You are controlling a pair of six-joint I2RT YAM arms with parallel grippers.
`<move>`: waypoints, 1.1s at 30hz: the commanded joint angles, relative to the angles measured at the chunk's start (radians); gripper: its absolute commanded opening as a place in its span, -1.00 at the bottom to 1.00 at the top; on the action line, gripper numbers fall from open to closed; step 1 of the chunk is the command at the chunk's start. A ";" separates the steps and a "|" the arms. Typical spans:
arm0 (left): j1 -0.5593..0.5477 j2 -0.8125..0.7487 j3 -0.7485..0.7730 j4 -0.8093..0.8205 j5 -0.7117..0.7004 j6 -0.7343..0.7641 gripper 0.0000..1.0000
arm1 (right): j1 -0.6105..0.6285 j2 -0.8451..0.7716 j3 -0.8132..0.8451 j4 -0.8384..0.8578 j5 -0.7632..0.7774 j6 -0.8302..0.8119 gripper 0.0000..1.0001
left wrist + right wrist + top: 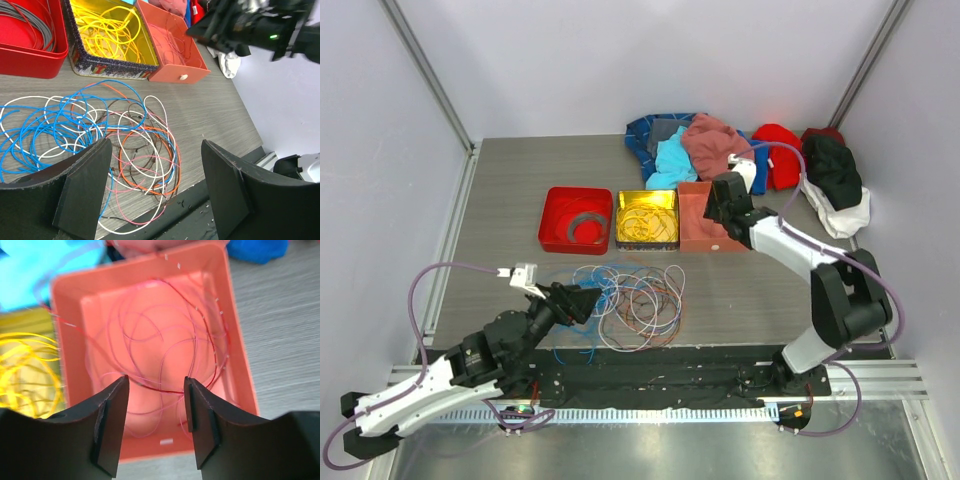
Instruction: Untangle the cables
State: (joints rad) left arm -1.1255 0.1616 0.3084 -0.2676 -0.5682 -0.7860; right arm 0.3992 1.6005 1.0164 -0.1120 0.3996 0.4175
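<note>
The tangle of cables lies on the near middle of the table: blue, white, orange, pink and brown loops. In the left wrist view the cables spread out ahead of my fingers. My left gripper is open and empty at the tangle's left edge, with its jaws wide apart. My right gripper is open over the salmon tray. In the right wrist view it hovers above thin red and pink wires lying in that tray.
A red tray holds a grey cable. A yellow tin holds yellow cables. A heap of coloured clothes lies at the back right. The table's dark front rail runs near the tangle.
</note>
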 commanded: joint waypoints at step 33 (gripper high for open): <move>-0.002 0.052 0.003 0.010 -0.039 0.005 0.54 | 0.242 -0.229 -0.094 0.120 -0.146 -0.017 0.04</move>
State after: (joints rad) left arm -1.1255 0.2298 0.3019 -0.2562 -0.5766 -0.7822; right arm 0.5377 1.5360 1.0115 -0.0681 0.3229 0.3908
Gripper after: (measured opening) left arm 0.770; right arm 0.515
